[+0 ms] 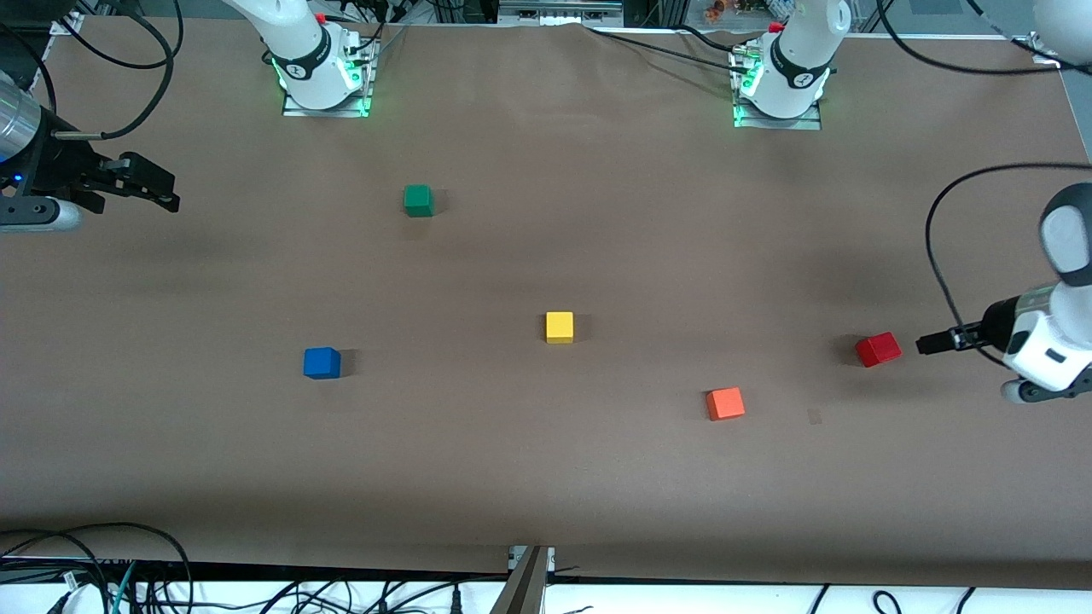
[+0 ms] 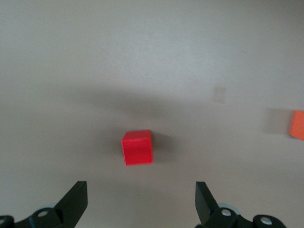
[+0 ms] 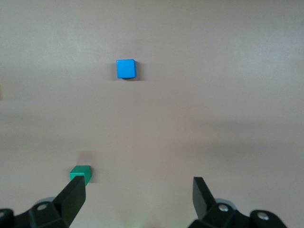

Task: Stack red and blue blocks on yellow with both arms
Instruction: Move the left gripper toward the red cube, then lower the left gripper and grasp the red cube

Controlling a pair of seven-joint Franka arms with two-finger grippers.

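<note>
The yellow cube sits near the middle of the table. The blue block lies toward the right arm's end, the red block toward the left arm's end. My left gripper hangs open over the table just beside the red block, its fingers wide apart and empty. My right gripper is open and empty over the brown mat at the right arm's end of the table, apart from the blue block.
A green cube lies farther from the front camera than the blue block. An orange-red cube sits between yellow and red, nearer the camera. The arm bases stand at the table's back edge. Cables run along the front edge.
</note>
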